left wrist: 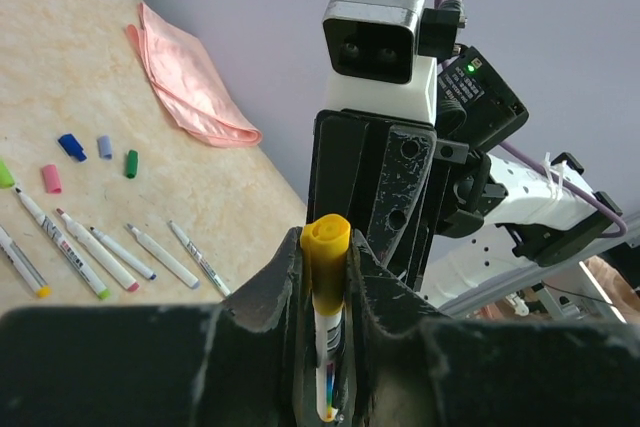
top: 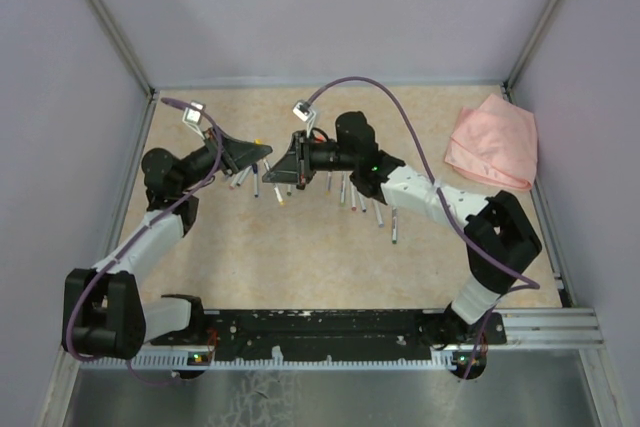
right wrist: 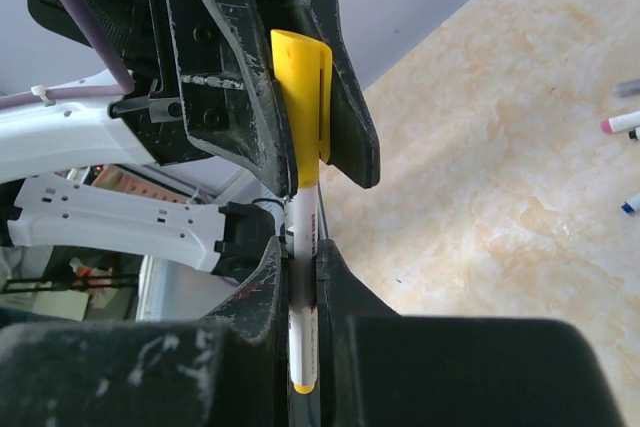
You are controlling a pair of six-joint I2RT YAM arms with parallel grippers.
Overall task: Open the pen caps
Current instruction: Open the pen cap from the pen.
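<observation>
Above the desk (top: 300,267), toward its far edge and left of the middle, your two pincers meet on one pen (right wrist: 303,222). Your left pincer (left wrist: 326,262) is closed on the yellow cap (right wrist: 300,97), which sits on the end of the pen. Your right pincer (right wrist: 303,267) is clamped almost fully closed on the white barrel just below that cap. On the desk you can see other pens (left wrist: 160,255) lying in a row, with five loose caps (left wrist: 70,146) near them: blue, grey, dark green, light green and pink. A pink cloth (top: 492,142) lies in the far right corner.
</observation>
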